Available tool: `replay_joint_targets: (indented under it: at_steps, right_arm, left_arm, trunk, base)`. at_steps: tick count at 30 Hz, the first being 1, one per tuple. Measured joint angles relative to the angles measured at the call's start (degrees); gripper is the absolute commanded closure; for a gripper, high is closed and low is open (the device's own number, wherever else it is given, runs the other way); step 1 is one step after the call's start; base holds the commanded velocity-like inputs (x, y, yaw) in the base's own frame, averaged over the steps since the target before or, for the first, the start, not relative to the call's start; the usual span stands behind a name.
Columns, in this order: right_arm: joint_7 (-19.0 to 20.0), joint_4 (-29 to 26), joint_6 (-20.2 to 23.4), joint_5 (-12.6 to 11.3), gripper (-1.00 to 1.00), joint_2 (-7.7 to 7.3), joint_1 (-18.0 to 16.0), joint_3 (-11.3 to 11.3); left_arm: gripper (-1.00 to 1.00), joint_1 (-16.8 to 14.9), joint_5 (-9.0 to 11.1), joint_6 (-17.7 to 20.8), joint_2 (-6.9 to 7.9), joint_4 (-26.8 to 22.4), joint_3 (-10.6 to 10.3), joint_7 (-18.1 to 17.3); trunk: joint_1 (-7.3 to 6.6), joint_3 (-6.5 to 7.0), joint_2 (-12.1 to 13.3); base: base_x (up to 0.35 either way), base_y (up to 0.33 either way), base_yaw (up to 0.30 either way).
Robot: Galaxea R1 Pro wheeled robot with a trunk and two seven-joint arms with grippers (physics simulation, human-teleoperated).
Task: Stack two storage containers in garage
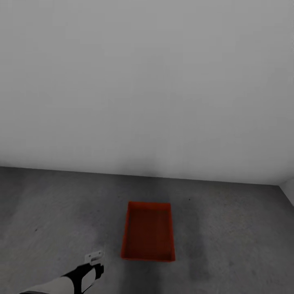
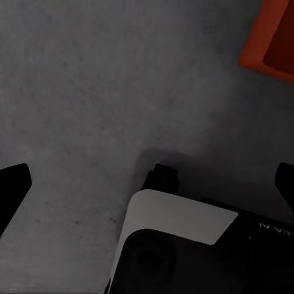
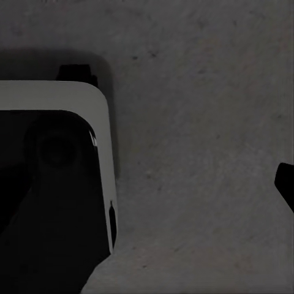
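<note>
matt orange-red container (image 1: 148, 232), rough speckled concrete floor (image 1: 228, 228)

Bare floor (image 1: 228, 228) rings the storage container (image 1: 148, 232); the wall (image 1: 147, 81) blocks beyond.

The left gripper (image 1: 94, 257) is too small to read its jaws; the storage container (image 2: 271, 38) shows just one corner — the picture's edge cuts the rest.

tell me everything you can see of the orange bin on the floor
The bin is an orange-red rectangular open-top tray with thin plain walls, shallow and apparently empty. It looks like smooth plastic. It sits flat and upright on the dark grey floor, long side running away from the robot, a little short of the pale wall. Nothing touches it but the floor; the left gripper is beside it, apart.
</note>
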Motion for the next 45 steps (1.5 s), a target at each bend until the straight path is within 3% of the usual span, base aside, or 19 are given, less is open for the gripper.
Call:
replay_joint_targets:
  at_steps: [11, 33, 45]
  right_arm:
    - [-0.21, 0.00, -0.05, 0.01, -1.00, 0.18, -0.23, 0.00]
    - [-0.28, 0.00, -0.08, -0.08, -1.00, 0.10, -0.23, 0.00]
    - [-0.38, 0.05, 0.06, -0.17, -1.00, 0.56, -0.23, 0.00]
  left_arm:
    - [-1.00, 0.12, 0.02, -0.96, -0.08, 0.06, 0.00, 0.03]
    - [-1.00, 4.09, 0.02, -1.51, 0.02, 0.00, 0.01, -0.47]
    - [-1.00, 4.34, 0.02, -1.58, 0.09, 0.03, 0.00, -0.49]
  trunk:
    - [0.00, 0.00, 0.00]
    - [0.02, 0.00, 0.01]
    - [0.00, 0.00, 0.00]
  base:
    - [-0.011, 0.000, 0.000]
    - [-0.198, 0.002, 0.000]
    - [-0.047, 0.013, 0.000]
